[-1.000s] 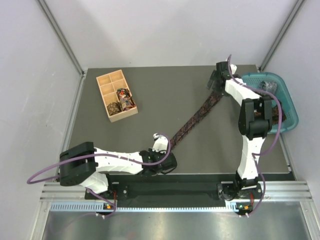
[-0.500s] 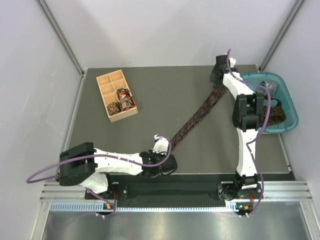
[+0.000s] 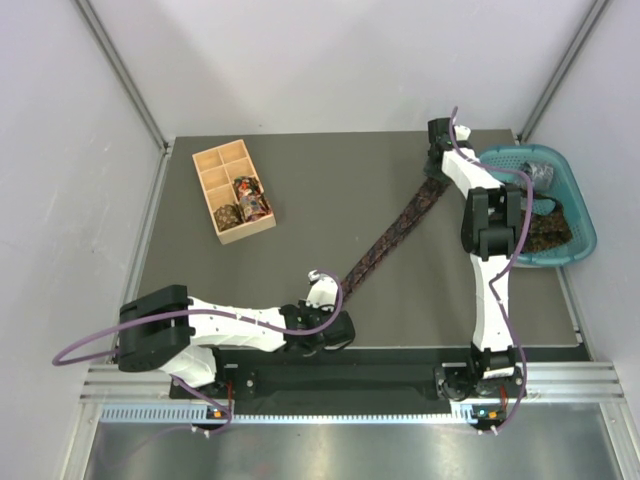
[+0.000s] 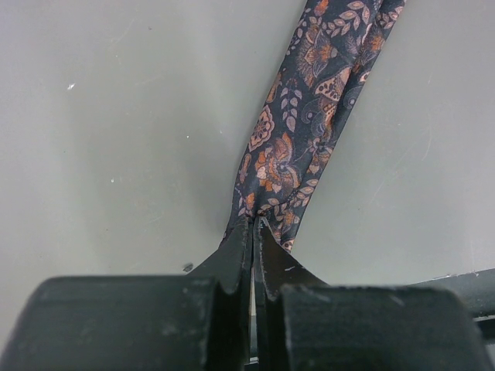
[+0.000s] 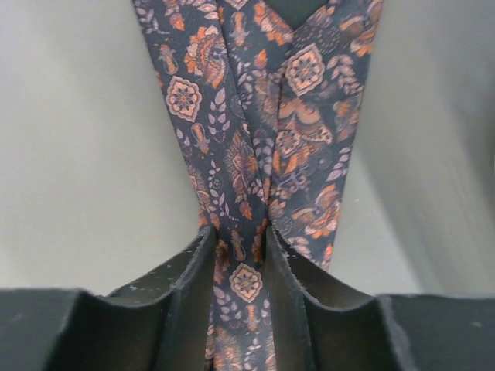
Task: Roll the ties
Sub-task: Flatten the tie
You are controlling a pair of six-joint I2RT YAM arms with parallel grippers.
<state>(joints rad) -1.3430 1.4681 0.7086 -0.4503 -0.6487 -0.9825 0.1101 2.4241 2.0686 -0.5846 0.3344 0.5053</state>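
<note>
Your long navy-and-orange paisley fabric necktie point(image 3: 395, 232) stretches as a diagonal strip from one set of fingers to the other. Your left gripper point(image 4: 254, 224) is clamped tight on its narrow end. Your right gripper point(image 5: 240, 241) squeezes the bunched wide end from both sides. Just right of the right fingers sits a teal plastic basket point(image 3: 588, 225). Well to their left, a tan wooden compartment box point(image 3: 212, 160) holds rolled ties point(image 3: 250, 196).

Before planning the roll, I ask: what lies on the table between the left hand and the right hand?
Only the paisley tie, stretched diagonally from the left hand to the right hand; the top view shows it.
</note>
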